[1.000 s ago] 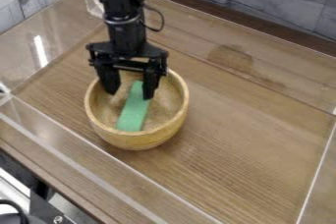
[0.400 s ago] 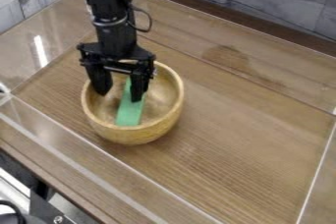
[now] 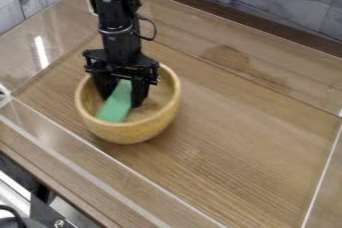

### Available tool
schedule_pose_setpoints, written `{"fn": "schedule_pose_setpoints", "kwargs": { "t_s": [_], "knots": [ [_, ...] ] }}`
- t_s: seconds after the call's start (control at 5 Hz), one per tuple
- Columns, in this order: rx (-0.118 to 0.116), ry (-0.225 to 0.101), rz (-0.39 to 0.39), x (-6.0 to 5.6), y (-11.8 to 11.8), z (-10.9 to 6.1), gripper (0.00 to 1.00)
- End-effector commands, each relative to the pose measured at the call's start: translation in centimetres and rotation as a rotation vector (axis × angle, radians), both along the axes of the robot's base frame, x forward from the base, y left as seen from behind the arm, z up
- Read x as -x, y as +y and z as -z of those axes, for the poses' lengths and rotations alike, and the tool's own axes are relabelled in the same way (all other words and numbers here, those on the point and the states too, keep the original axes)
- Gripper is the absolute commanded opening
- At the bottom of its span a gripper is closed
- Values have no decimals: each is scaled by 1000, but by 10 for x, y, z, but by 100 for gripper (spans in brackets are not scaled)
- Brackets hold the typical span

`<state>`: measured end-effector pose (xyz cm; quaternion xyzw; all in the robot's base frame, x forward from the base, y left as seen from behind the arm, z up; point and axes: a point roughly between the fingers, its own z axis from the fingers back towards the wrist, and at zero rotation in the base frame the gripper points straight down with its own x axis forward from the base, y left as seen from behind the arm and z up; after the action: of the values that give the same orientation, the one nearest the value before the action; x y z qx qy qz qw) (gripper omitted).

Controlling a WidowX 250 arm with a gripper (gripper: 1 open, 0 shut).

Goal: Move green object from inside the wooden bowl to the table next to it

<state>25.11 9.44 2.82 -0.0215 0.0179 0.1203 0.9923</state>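
1 black claw (image 3: 124, 90) pointing straight down into wooden bowl (image 3: 134, 127) at left centre of frame, fingers closed on upper end of green object (image 3: 118, 104), object tilted inside bowl, bowl resting on brown surface (image 3: 254, 132), clear walls around edges
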Motion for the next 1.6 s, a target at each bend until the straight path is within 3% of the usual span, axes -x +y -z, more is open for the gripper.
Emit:
{"fn": "schedule_pose_setpoints", "kwargs": {
  "t_s": [0.0, 0.4, 0.8, 1.2, 1.4],
  "knots": [
    [-11, -32, 35, -17, 16, -6, 0],
    [7, -42, -9, -21, 7, -21, 0],
    [22, -47, 7, -23, -17, -33, 0],
    [32, -43, 31, -16, -18, -40, 0],
    [37, -41, 33, -18, -23, -39, 0]
  ]
}}
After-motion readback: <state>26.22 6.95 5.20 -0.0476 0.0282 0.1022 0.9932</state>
